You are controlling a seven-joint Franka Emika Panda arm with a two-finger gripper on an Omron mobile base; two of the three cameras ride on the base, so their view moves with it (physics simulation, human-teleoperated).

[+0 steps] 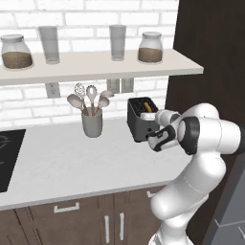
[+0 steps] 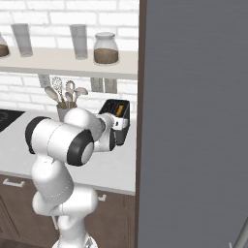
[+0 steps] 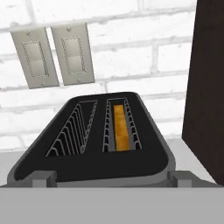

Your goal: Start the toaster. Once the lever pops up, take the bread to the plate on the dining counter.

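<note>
The toaster (image 1: 140, 119) is sitting on the pale surface (image 1: 72, 162) near its right end, close to the brick wall and just beside a tall dark panel (image 1: 210, 52). The bread (image 3: 122, 132) is sitting deep in the toaster's right slot in the hand view, only its tan top edge showing; the left slot is showing bare wire guides. The toaster's front face is mostly being hidden by the arm in the right base view, so its knob and lever cannot be made out. The pincer (image 3: 113, 177) is hovering just in front of the toaster's near rim, its two dark tips standing wide apart and gripping nothing. In the left base view the hand is blocking the toaster's lower right side. Left of the toaster, a grey utensil crock (image 1: 92, 122) is standing well apart, leaving open surface between them. Two wall switch plates (image 3: 52, 54) are hanging behind the toaster. A shelf (image 1: 95, 64) overhead is carrying jars and glasses.
</note>
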